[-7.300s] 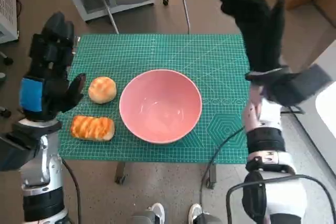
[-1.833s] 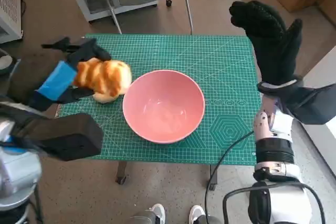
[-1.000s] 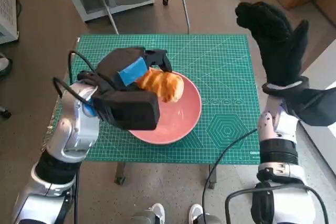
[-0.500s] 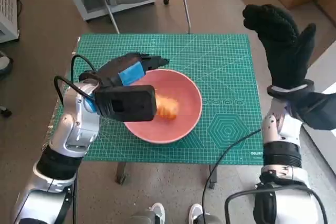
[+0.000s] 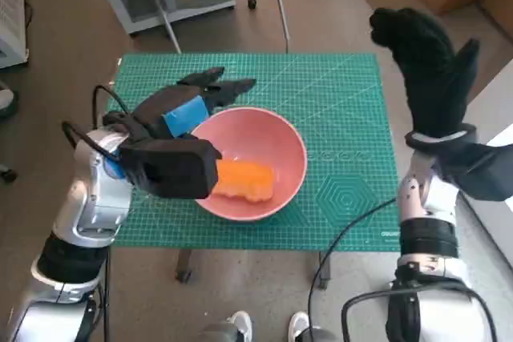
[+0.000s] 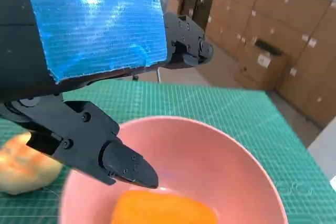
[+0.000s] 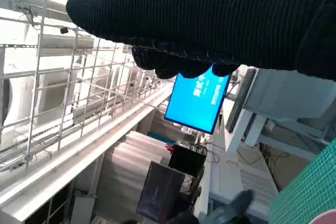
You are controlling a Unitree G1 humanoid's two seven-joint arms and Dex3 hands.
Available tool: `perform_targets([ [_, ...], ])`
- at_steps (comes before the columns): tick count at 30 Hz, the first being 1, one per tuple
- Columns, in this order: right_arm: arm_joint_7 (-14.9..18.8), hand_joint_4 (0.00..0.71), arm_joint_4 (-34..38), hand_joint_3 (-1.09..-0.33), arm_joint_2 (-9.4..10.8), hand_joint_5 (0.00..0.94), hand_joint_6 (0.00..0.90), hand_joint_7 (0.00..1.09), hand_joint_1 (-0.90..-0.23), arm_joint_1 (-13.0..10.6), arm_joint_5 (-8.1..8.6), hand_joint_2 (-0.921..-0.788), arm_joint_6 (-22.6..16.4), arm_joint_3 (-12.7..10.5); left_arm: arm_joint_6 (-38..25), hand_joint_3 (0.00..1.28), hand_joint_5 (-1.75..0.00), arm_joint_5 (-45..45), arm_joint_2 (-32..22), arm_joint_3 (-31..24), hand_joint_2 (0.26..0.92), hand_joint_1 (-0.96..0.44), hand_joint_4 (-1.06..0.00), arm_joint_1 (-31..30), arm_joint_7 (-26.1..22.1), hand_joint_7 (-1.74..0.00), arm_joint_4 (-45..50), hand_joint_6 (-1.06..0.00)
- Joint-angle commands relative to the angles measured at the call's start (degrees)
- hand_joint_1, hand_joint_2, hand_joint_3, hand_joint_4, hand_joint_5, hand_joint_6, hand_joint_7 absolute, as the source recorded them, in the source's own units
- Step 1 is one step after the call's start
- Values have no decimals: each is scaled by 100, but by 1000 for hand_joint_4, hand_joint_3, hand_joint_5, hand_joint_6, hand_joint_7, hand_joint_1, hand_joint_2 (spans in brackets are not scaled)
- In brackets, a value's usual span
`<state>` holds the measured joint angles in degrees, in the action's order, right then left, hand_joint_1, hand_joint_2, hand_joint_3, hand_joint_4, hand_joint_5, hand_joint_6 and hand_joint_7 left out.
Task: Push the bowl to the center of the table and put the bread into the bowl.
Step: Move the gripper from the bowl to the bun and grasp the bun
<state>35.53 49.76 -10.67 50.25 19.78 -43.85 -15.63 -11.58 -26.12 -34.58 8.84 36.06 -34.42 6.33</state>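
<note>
The long bread (image 5: pixel 244 180) lies inside the pink bowl (image 5: pixel 284 150), toward its near side, just below and apart from the left hand (image 5: pixel 192 100), whose black fingers (image 6: pixel 123 163) are spread with nothing between them. The bowl stands about in the middle of the green mat (image 5: pixel 345 110) that covers the table. In the left wrist view a second, round bun (image 6: pixel 23 163) shows on the mat just outside the bowl's rim, on the side of the left hand. The long bread is orange-gold with a ridged, glossy crust; the bun is paler and smooth. The bowl is smooth, round and deep, with a slight shine on its inner wall. The mat is flat, marked with a fine white grid. The left hand reaches from the table's left edge over the far left rim of the bowl, blue-taped back up, fingers pointing mostly to the right. The right hand (image 5: pixel 425 66), in its knitted black glove, is raised upright beyond the table's right edge, well apart from the bowl, fingers pointing up and loosely apart, holding nothing.
</note>
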Motion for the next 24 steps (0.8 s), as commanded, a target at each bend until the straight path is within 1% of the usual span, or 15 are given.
perform_targets([
  [1, -3, 313, 73, -539, -2, 1, 410, 0, -596, -151, -40, -921, 29, 24, -417, 15, -2, 111, -378, -587, 757, -330, -6, -185, -114, -6, 666, -216],
  [4, 15, 311, 98, -539, -23, 0, 408, 0, -591, -142, -25, -921, 43, 19, -609, 7, -1, 81, -506, -810, 747, -282, -5, -303, -82, -6, 839, -219],
  [7, 37, 311, 122, -539, -33, 0, 408, 0, -588, -132, -7, -921, 45, 11, -726, 3, 0, 43, -697, -1059, 736, -250, -1, -441, 1, -5, 790, -218],
  [13, 74, 313, 208, -538, -42, 1, 408, 1, -593, -86, 14, -921, 51, 0, -935, 0, 1, -28, -1031, -1255, 717, -181, 1, -669, 12, -1, 587, -194],
  [18, 114, 312, 271, -538, -44, 0, 403, 0, -588, -37, 31, -921, 68, -7, -1244, 0, 1, -66, -1211, -1159, 711, -81, 1, -701, -177, -1, 532, -164],
  [24, 173, 313, 350, -537, -36, 1, 403, 1, -583, 24, 46, -921, 55, -14, -1453, 10, 1, -199, -1315, -835, 707, 26, 1, -656, -327, -1, 331, -147],
])
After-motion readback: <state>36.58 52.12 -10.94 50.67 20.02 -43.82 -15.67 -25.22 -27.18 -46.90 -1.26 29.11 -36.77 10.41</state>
